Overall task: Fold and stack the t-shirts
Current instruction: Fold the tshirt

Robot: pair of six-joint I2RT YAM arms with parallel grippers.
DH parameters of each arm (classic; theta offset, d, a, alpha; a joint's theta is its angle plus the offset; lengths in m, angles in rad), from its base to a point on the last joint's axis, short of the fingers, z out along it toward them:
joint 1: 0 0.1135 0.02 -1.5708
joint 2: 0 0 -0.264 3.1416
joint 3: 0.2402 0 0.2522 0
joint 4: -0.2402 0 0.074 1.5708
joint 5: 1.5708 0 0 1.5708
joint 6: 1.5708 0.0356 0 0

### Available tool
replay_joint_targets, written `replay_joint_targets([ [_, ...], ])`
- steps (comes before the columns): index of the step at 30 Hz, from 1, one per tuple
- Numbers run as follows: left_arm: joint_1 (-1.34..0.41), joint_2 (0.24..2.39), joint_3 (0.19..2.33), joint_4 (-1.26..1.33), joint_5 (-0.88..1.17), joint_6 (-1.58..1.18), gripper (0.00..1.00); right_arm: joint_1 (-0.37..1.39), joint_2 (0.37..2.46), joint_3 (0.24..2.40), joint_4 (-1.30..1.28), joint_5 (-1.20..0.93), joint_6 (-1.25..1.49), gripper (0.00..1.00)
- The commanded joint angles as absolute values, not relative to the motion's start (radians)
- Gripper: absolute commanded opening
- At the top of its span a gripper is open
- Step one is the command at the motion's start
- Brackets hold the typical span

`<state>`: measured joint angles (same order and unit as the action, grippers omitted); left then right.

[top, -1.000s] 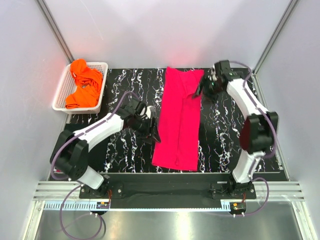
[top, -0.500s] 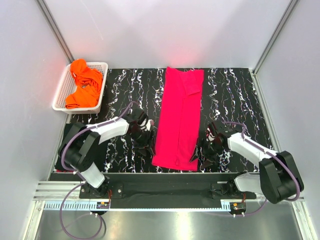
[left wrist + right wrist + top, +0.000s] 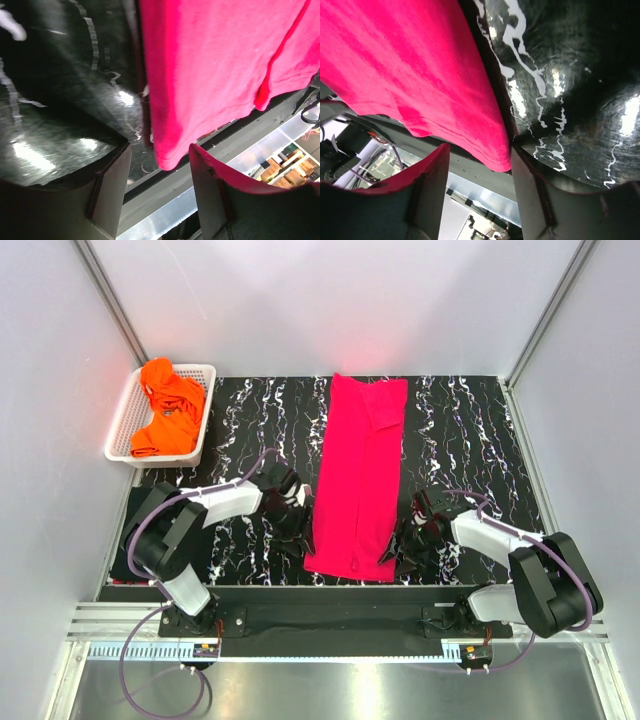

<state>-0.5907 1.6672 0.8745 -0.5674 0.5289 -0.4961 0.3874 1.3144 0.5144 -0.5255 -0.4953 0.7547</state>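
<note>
The hot pink t-shirt [image 3: 358, 475] lies flat as a long narrow strip down the middle of the black white-veined mat [image 3: 470, 440], its hem at the lower centre of the top view. The left gripper [image 3: 300, 536] sits at the hem's lower-left corner and the right gripper [image 3: 394, 551] at its lower-right. In both wrist views the jaws are spread wide with a cloth corner between them, and neither has closed on it. The shirt looks light, limp and apt to sag or drag, so pinching both hem corners together seems the best hold. Orange t-shirts [image 3: 168, 410] are heaped in the white lattice basket [image 3: 123, 412] at upper left.
</note>
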Motion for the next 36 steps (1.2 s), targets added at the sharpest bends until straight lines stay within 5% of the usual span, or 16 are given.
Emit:
replay_joint_targets([
  [1,-0.623,1.681,0.831,-0.522,0.482,-0.515,0.55,0.394,1.328,0.497,-0.463,-0.431,0.765,0.58],
  [11,-0.649,1.649,0.736,-0.511,0.451,-0.558,0.41,0.394,1.33,0.453,-0.446,-0.479,0.787,0.38],
  [17,-0.653,1.612,0.735,-0.497,0.5,-0.578,0.06,0.394,1.211,0.433,-0.505,-0.497,0.839,0.0],
  [25,-0.718,1.533,0.771,-0.401,0.624,-0.75,0.0,0.387,1.045,0.523,-0.635,-0.445,0.877,0.0],
  [36,-0.535,1.747,1.246,-0.431,0.634,-0.75,0.0,0.111,1.53,0.983,-0.67,-0.511,0.626,0.0],
])
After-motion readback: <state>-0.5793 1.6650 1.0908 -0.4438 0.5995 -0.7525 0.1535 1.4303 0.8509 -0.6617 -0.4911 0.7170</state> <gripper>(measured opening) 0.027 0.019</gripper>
